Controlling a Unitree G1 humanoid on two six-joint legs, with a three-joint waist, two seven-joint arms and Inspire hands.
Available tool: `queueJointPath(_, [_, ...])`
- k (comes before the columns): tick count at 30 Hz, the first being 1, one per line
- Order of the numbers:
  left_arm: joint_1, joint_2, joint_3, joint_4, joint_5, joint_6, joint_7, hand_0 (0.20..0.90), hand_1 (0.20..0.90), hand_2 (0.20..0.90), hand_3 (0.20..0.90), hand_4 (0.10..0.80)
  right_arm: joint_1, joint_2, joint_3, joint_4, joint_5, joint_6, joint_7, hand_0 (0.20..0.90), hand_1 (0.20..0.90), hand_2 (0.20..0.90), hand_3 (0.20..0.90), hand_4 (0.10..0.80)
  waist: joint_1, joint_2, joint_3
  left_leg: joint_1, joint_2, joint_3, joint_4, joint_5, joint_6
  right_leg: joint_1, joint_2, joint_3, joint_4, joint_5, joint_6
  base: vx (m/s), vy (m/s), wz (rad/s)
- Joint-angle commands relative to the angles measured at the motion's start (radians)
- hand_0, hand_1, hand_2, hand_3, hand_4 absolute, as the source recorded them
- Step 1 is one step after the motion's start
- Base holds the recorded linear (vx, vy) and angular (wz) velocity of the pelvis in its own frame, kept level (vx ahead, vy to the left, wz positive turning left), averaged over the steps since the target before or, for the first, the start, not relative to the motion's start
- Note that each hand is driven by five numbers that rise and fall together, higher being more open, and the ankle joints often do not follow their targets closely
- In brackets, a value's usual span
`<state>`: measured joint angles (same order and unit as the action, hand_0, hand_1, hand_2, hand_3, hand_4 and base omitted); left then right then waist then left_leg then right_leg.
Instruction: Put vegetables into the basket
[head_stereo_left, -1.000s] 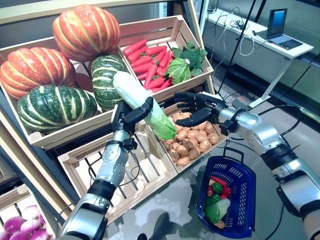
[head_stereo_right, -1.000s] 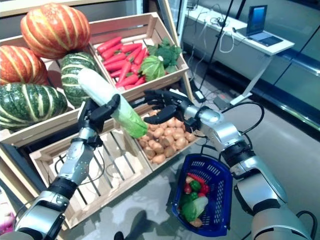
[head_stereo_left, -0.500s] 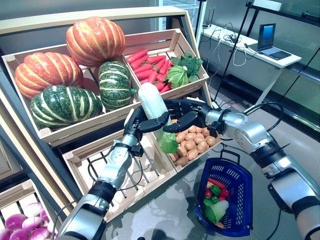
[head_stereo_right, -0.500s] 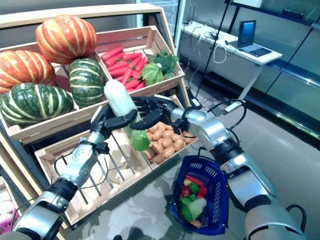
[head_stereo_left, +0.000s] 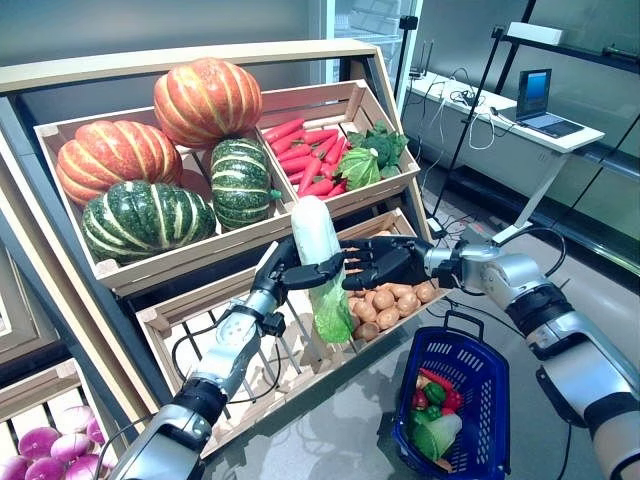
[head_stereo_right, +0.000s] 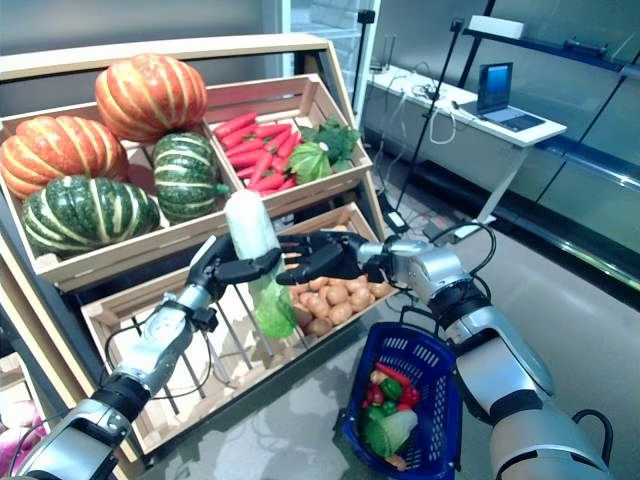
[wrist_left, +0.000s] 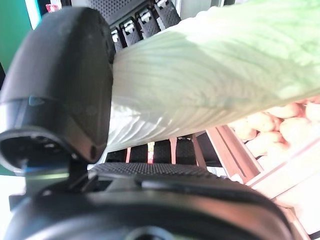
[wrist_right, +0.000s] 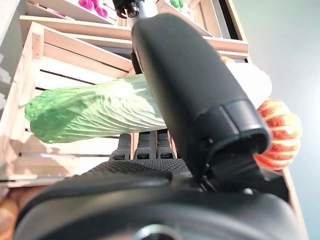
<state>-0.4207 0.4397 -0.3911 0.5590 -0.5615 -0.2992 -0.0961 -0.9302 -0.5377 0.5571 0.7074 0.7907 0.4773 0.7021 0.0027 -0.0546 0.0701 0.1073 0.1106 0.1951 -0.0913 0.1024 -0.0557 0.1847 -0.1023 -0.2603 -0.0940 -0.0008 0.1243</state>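
Observation:
A long napa cabbage (head_stereo_left: 318, 240) stands nearly upright in front of the lower crates, white stem up and green leaves hanging down. My left hand (head_stereo_left: 283, 272) is shut on its middle, thumb (wrist_left: 60, 85) over the pale ribs (wrist_left: 210, 75). My right hand (head_stereo_left: 385, 262) reaches in from the right, open, with its fingers against the cabbage (wrist_right: 100, 110) and its thumb (wrist_right: 190, 90) below them. The blue basket (head_stereo_left: 480, 352) sits on the floor below the right arm, holding red and green vegetables.
The upper crates hold orange and green pumpkins (head_stereo_left: 205, 100), red carrots (head_stereo_left: 310, 150) and leafy greens (head_stereo_left: 370, 155). Potatoes (head_stereo_left: 395, 300) fill the lower right crate, beside a slatted crate (head_stereo_left: 200, 330). Purple onions (head_stereo_left: 50, 450) lie lower left. A desk with a laptop (head_stereo_left: 535, 95) stands far right.
The camera has shifted. My left hand has turned the cabbage from tilted to nearly upright. My right hand has moved left until its fingers meet the cabbage.

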Motion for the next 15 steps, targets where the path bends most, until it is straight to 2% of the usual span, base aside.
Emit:
queueJointPath(1, [-0.202, -0.004, 0.010, -0.058, -0.070, -0.165, 0.004, 0.300, 0.300, 0.300, 0.300, 0.400, -0.002, 0.034, 0.010, 0.106, 0.057, 0.021, 0.081, 0.900, 0.900, 0.900, 0.900, 0.800, 0.036, -0.002, -0.114, 0.056, -0.023, -0.001, 0.004, -0.176, 0.021, -0.008, 0.025, -0.012, 0.007, -0.060, -0.073, 0.000, 0.000, 0.00])
queueJointPath(9, [-0.211, -0.036, 0.011, -0.036, -0.083, -0.182, -0.014, 0.300, 0.300, 0.300, 0.300, 0.400, 0.065, 0.138, -0.064, 0.231, 0.119, 0.023, -0.077, 0.900, 0.900, 0.900, 0.900, 0.800, 0.038, 0.010, -0.114, 0.059, -0.024, -0.007, 0.004, -0.181, 0.026, -0.006, 0.026, -0.006, 0.007, -0.063, -0.078, 0.000, 0.000, 0.00])
queueJointPath(15, [-0.196, -0.044, 0.010, -0.048, -0.113, -0.186, -0.041, 0.300, 0.300, 0.300, 0.300, 0.400, 0.140, 0.222, -0.117, 0.222, 0.313, 0.072, -0.042, 0.900, 0.900, 0.900, 0.900, 0.800, 0.044, 0.019, -0.108, 0.059, -0.026, -0.018, 0.004, -0.183, 0.029, -0.005, 0.026, -0.011, 0.007, -0.066, -0.082, 0.000, 0.000, 0.00])
